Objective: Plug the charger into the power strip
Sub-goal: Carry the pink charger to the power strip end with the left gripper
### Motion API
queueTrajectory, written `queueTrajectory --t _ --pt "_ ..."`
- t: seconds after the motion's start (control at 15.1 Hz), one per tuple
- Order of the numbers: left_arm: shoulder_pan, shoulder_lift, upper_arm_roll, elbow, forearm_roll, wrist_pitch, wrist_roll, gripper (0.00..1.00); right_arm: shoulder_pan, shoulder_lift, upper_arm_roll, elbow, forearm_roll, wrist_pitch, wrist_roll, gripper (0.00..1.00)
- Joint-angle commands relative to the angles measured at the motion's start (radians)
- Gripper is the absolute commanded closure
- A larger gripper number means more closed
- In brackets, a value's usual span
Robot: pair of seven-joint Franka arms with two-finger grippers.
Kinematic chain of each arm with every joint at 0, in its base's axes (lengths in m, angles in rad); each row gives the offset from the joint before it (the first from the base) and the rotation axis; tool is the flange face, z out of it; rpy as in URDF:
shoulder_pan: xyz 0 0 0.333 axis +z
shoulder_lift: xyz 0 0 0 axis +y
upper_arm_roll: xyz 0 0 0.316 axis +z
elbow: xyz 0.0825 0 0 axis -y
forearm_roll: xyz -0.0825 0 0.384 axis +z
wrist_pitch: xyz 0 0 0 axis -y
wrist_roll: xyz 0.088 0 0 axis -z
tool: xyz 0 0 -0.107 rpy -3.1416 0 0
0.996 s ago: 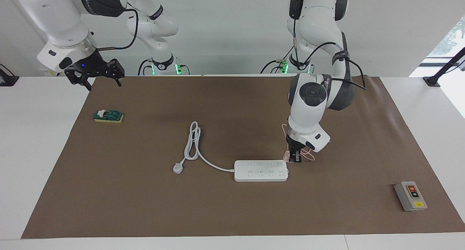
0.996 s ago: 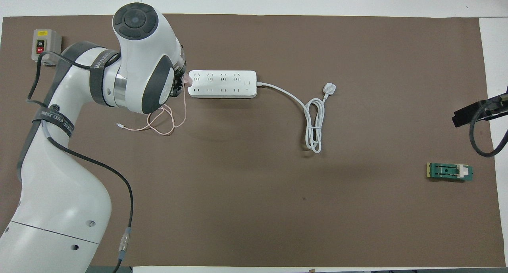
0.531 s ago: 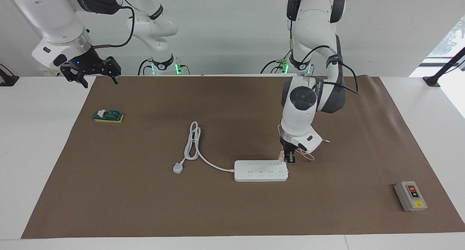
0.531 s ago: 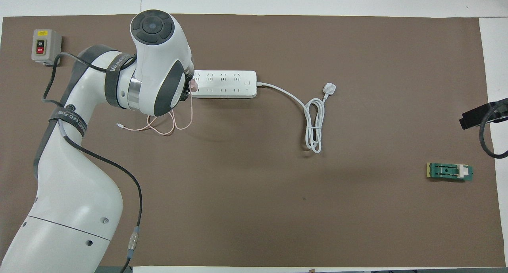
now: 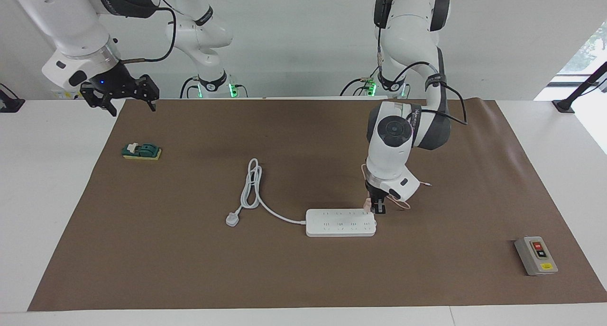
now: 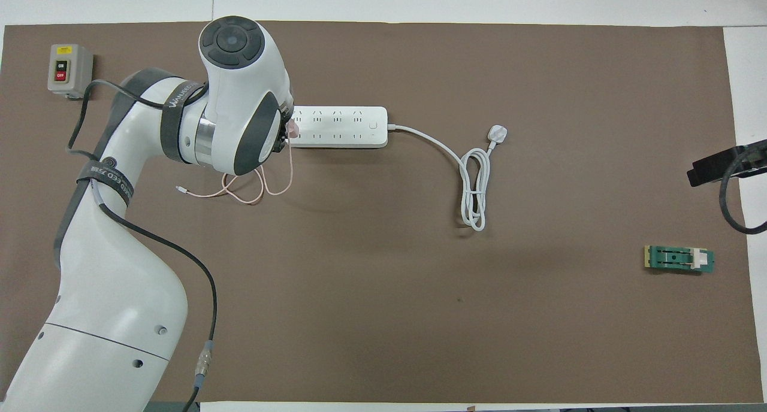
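One power strip (image 5: pixel 340 222), one charger (image 5: pixel 367 203), one switch box (image 5: pixel 536 255), one green block (image 5: pixel 141 151)

– Where's the charger (image 5: pixel 367 203)?

– A small pale pink cube, lifted over the power strip's (image 5: pixel 340 222) end toward the left arm. Its thin pink cable (image 6: pixel 257 187) loops down onto the mat.

– And the strip?

– A long, flat white bar with two socket rows, lying mid-table; its thick white cord (image 5: pixel 251 186) coils to a white plug (image 5: pixel 232 219).

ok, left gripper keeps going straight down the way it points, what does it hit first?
Probably the power strip: the left gripper, shut on the charger, points down over the strip's end toward the left arm. Depth unclear; it might just clear the edge.
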Motion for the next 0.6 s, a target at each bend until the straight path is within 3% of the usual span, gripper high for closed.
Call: queueTrajectory --t 0.0,0.53 --pt "-0.013 0.013 0.012 0.004 0.017 0.024 -0.022 1.00 -0.010 -0.025 0.001 -0.039 0.057 0.030 0.039 0.00" --pt "-0.015 0.018 0.012 -0.011 0.017 0.043 -0.022 1.00 -0.013 -0.028 -0.001 -0.038 0.063 0.018 0.058 0.00"
